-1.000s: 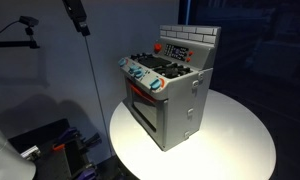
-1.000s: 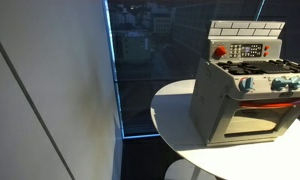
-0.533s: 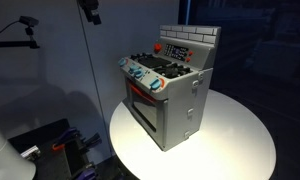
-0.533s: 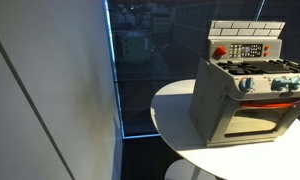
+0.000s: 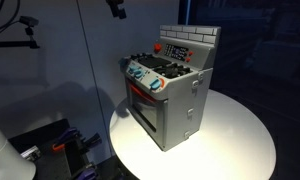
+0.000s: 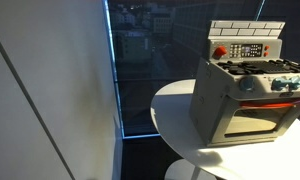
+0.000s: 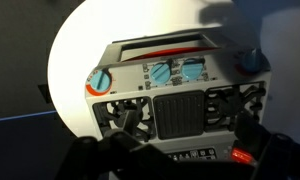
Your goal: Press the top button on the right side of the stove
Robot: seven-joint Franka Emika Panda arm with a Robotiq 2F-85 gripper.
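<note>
The small grey toy stove [image 5: 172, 98] stands on a round white table [image 5: 240, 140]; it also shows in an exterior view [image 6: 245, 95]. Its white brick-pattern back wall carries a dark control panel [image 5: 175, 50] with a red button [image 6: 219, 51] at one end. My gripper [image 5: 115, 8] hangs high above the stove, well clear of it, at the top edge of that view. In the wrist view I look down on the stove top [image 7: 175, 95], with its teal knobs, black burners and a glowing red button [image 7: 240, 157]. The gripper's dark fingers [image 7: 185, 165] frame the panel, spread apart and empty.
The round table's edge [image 6: 170, 110] lies close around the stove. A camera on a stand [image 5: 28, 22] is at the far left. Clamps and gear [image 5: 60, 145] lie on a black bench at the lower left. A pale wall panel [image 6: 50, 100] and a dark window are beside the table.
My gripper has moved across the top of the exterior view toward the stove. The stove has not moved.
</note>
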